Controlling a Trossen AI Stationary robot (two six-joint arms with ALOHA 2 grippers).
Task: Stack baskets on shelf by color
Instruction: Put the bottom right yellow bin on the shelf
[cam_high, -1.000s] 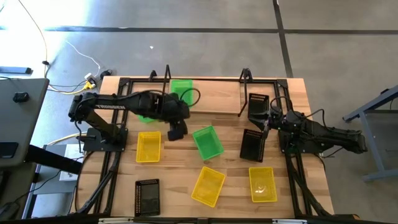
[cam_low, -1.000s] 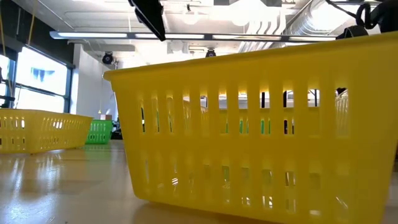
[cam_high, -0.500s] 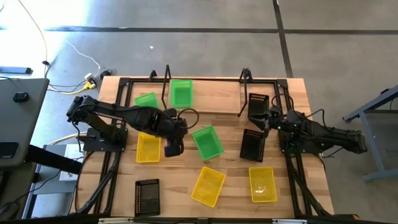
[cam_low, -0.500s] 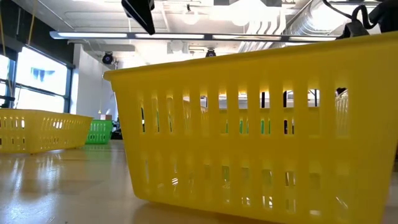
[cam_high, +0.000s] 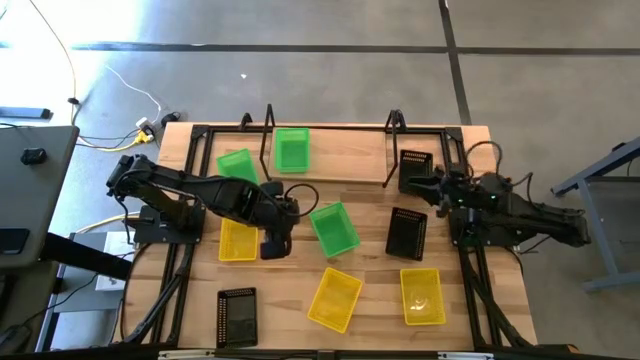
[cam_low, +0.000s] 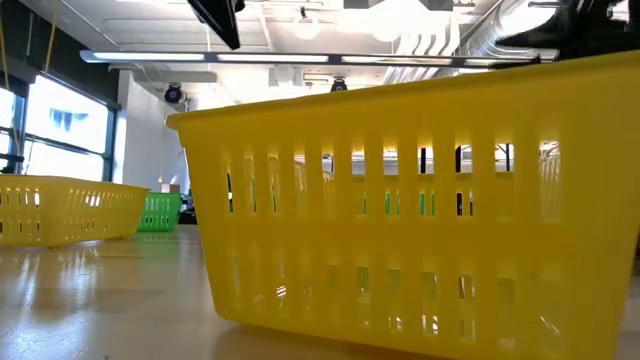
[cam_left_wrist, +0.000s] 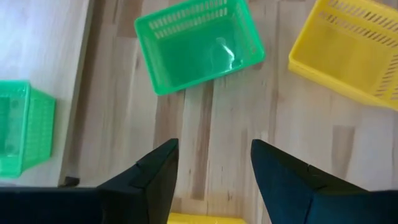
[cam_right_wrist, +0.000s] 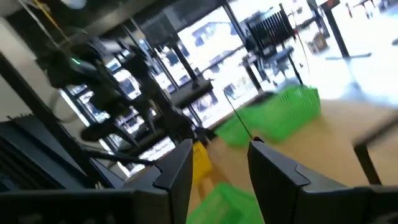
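My left gripper (cam_high: 272, 243) (cam_left_wrist: 214, 149) hangs open over bare table, touching nothing, between a yellow basket (cam_high: 238, 240) and a green basket (cam_high: 333, 228) (cam_left_wrist: 199, 43). One green basket (cam_high: 292, 150) stands on the shelf (cam_high: 350, 155). Another green basket (cam_high: 237, 165) sits beside the shelf's left end. My right gripper (cam_high: 437, 190) (cam_right_wrist: 221, 146) is open and empty, between a black basket (cam_high: 415, 170) at the shelf's right end and a black basket (cam_high: 407, 233) on the table. Two more yellow baskets (cam_high: 335, 298) (cam_high: 422, 295) and a third black one (cam_high: 236, 317) rest near the front edge.
The shelf's upright black rod loops (cam_high: 268, 125) (cam_high: 395, 125) stand at its ends. Black arm frames (cam_high: 170, 260) (cam_high: 475, 270) run along both table sides. In the low view a yellow basket (cam_low: 400, 200) fills the front. Bare wood lies at the shelf's middle.
My left gripper has moved from beside the shelf's left part toward the near edge and come down between the yellow and green baskets. My right gripper has risen near the black basket on the table. No basket has moved.
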